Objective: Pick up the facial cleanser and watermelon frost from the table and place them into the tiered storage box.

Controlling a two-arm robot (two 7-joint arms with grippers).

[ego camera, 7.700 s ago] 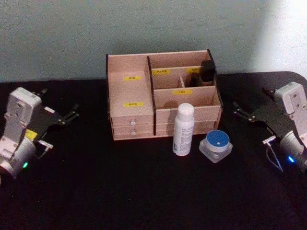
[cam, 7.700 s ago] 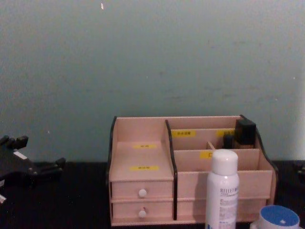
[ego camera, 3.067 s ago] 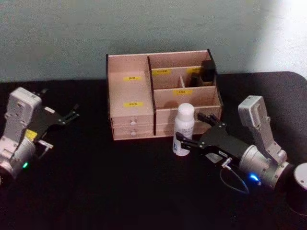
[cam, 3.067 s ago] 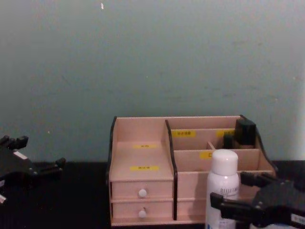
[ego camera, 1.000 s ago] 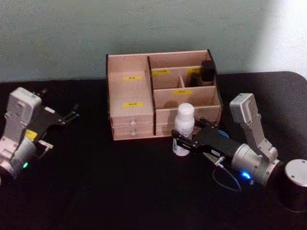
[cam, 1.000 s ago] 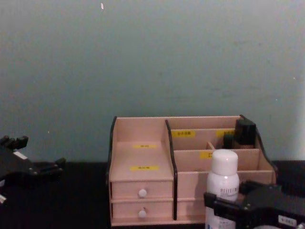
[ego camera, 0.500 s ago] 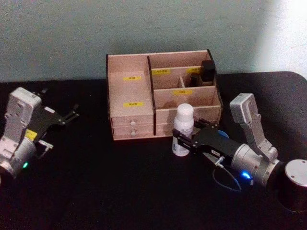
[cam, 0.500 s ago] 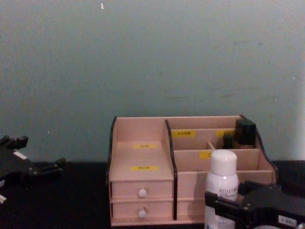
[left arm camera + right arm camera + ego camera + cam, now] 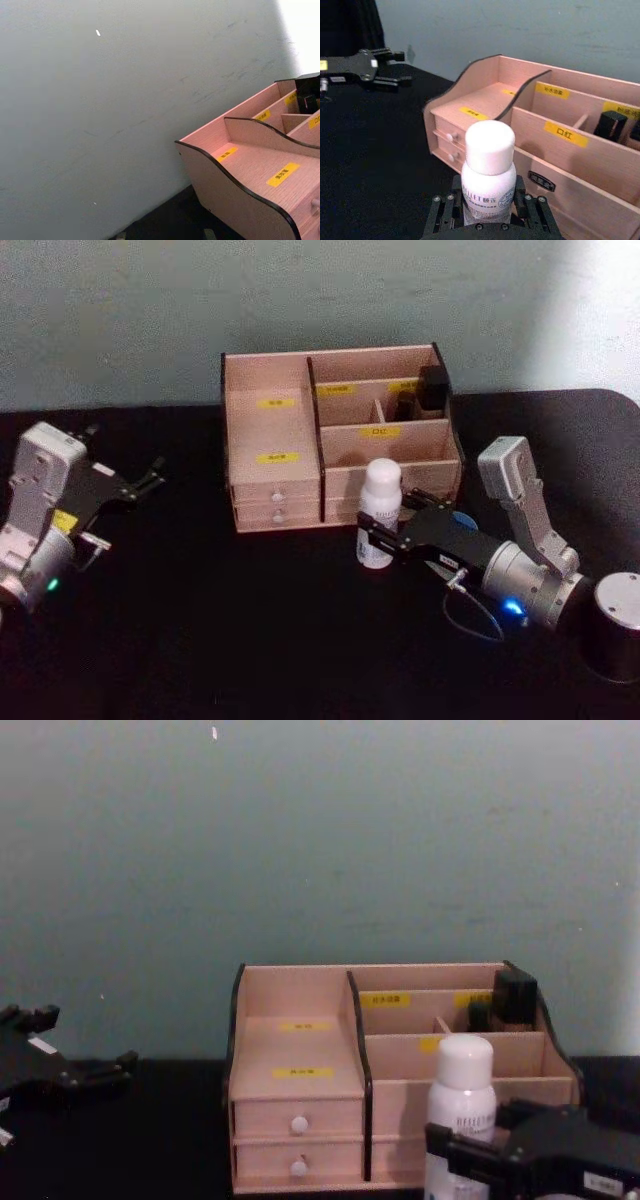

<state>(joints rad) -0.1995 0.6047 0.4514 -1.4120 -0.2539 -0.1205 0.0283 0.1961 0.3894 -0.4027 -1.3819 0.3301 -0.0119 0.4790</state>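
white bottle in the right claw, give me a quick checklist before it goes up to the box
1. Grip: right claw shut on white bottle, around the middle of its body: ok.
2. Bottle upright: ok.
3. Bottle off the table: not yet.
4. Middle right compartment of storage box free: ok; black items sit behind it.
5. Neighbour: blue-lidded jar clear of the claw: cannot tell.
6. Other arm: left claw parked at left, open, off the path: ok.

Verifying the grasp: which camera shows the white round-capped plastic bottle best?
Right wrist view: the white round-capped plastic bottle stands close and upright, the right end effector clamped around the middle of its body. Head view shows the bottle small, from above. Chest view shows its cap and upper body side-on at the bottom edge.
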